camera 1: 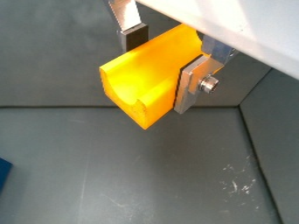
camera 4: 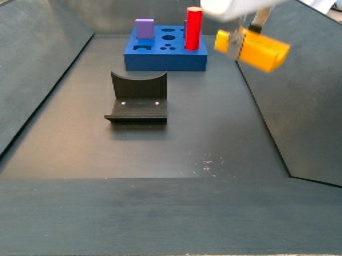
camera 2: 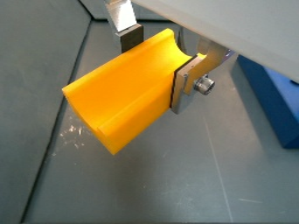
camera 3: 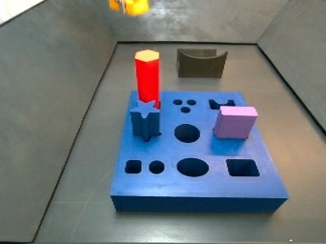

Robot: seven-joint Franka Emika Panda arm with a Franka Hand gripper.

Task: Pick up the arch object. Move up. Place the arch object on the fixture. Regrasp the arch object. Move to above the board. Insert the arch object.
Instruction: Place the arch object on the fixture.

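board (camera 3: 204,181) blue, on floor w/ red hex prism (camera 3: 147,74) + lilac cube (camera 3: 235,122) on top | fixture (camera 4: 138,97) on floor, apart from board | gripper (camera 1: 170,63) raised above floor, pinching arch object (camera 1: 146,76), yellow-orange

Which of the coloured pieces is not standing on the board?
The arch object, yellow-orange. The gripper holds it in the air, away from the blue board, while the red prism, the lilac cube and the dark blue star piece stand on the board.
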